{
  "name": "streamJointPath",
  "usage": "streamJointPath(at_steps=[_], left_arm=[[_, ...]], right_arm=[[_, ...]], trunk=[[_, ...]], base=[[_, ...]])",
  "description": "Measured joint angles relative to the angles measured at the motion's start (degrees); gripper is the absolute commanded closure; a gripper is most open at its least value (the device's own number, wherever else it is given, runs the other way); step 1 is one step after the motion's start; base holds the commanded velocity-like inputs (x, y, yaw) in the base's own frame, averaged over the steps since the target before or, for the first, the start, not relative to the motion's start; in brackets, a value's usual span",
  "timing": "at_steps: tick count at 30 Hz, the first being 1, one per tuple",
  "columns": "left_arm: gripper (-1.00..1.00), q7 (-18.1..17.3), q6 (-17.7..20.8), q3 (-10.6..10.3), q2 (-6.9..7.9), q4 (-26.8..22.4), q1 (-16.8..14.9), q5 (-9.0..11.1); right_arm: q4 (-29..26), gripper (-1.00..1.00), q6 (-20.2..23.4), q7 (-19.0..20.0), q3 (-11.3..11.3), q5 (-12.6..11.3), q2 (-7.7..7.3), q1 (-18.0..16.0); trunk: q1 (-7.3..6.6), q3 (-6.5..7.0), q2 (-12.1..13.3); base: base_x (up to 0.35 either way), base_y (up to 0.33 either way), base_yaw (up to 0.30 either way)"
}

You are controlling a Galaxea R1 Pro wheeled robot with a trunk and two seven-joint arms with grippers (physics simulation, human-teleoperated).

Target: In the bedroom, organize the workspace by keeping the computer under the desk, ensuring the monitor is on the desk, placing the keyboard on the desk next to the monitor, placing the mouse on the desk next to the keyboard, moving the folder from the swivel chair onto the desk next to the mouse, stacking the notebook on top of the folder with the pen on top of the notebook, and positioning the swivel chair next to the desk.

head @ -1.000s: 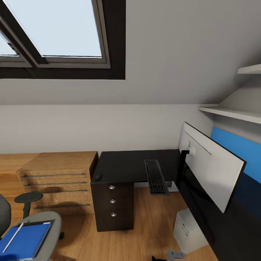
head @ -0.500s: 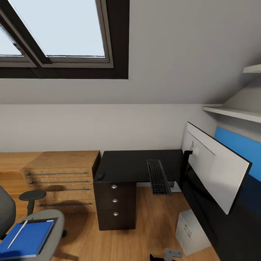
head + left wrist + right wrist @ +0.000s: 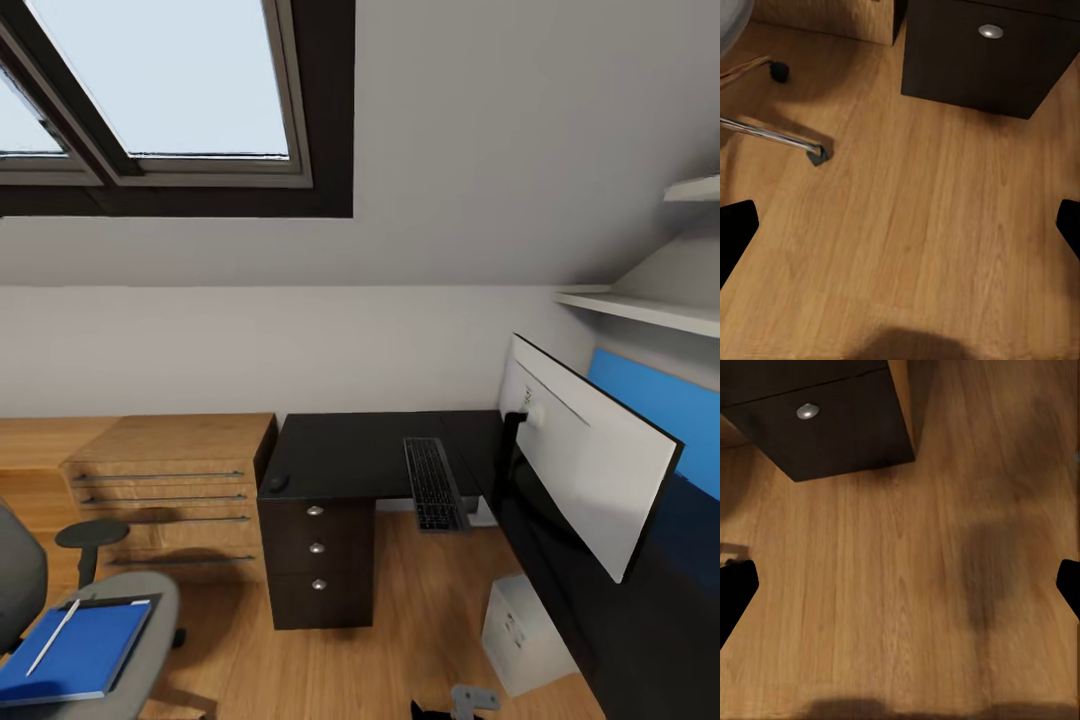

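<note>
Counting one keyboard [image 3: 434, 484], one mouse [image 3: 277, 483].

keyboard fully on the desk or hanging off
Hanging off. In the head view the keyboard lies on the black desk, but its near end juts past the desk's front edge over the wooden floor.

Keyboard [image 3: 434, 484] and mouse [image 3: 277, 483] lie on the desk [image 3: 350, 455], left of monitor [image 3: 585, 460].

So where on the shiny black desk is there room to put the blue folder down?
The glossy black desk top is bare between the small black mouse at its near corner and the dark-keyed flat keyboard. It gets crowded past the keyboard, where the wide white-backed monitor stands. The bright blue folder lies on the grey chair seat.
</note>
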Motion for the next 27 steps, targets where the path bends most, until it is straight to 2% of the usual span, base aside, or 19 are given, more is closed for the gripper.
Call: streamJointPath(at_steps=[10, 20, 27], left_arm=[[-1.0, -0.03, -0.1, 0.12, 0.04, 0.0, 0.01, 0.06], [-1.0, -0.06, -0.11, 0.14, 0.04, -0.02, 0.01, 0.07], [-1.0, -0.06, -0.13, 0.13, 0.04, -0.01, 0.01, 0.07]], right_arm=[[0.0, -1.0, -0.07, -0.08, 0.02, -0.02, 0.08, 0.01], [0.0, -1.0, -0.11, -0.23, 0.02, -0.02, 0.07, 0.0], [-0.02, -1.0, -0.12, -0.25, 0.01, -0.03, 0.07, 0.0]], trunk=[[-0.03, 0.0, 0.0], [-0.03, 0.0, 0.0], [-0.02, -0.05, 0.0]], base=[[-0.305, -0.113, 0.02], [-0.292, -0.179, 0.211], [-0.311, -0.073, 0.155]])
